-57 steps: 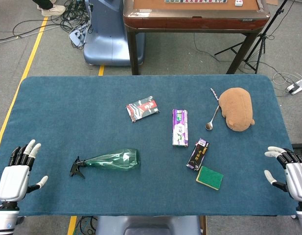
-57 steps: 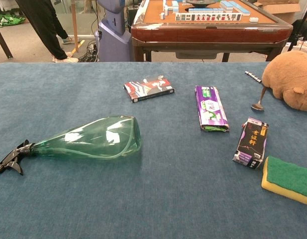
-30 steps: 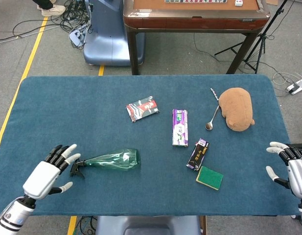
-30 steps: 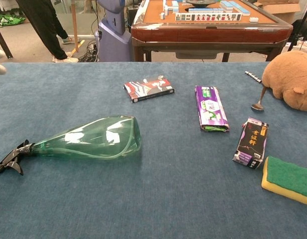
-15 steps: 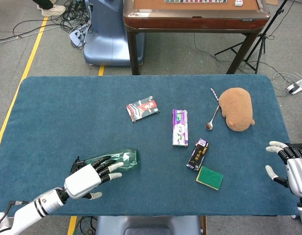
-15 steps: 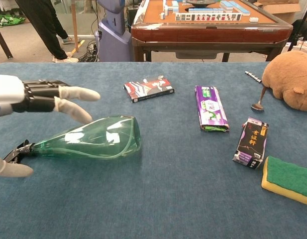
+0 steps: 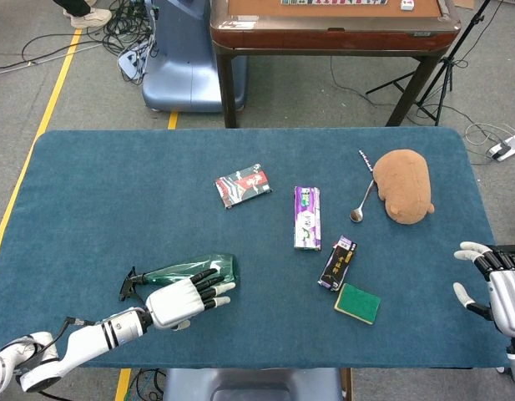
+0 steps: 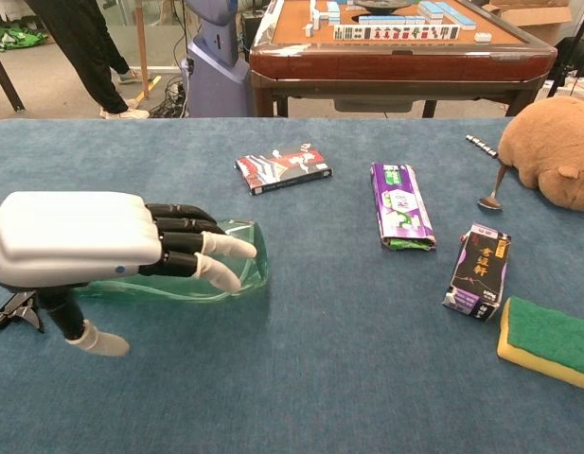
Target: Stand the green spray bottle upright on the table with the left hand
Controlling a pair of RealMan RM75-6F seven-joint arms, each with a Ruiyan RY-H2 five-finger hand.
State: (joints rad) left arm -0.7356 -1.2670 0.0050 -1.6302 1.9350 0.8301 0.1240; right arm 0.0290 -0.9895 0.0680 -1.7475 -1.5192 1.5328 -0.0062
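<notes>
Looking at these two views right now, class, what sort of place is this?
Probably a robotics lab or test room: a work table with blue felt, loose cables on a grey floor with yellow tape, and a mahjong table behind.

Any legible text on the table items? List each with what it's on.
Black packet: gold characters down the front, too blurred to read.
Purple packet: print too small to read.
Red-black box: white lettering, not legible.
Green spray bottle, sponge, plush: no text visible.
</notes>
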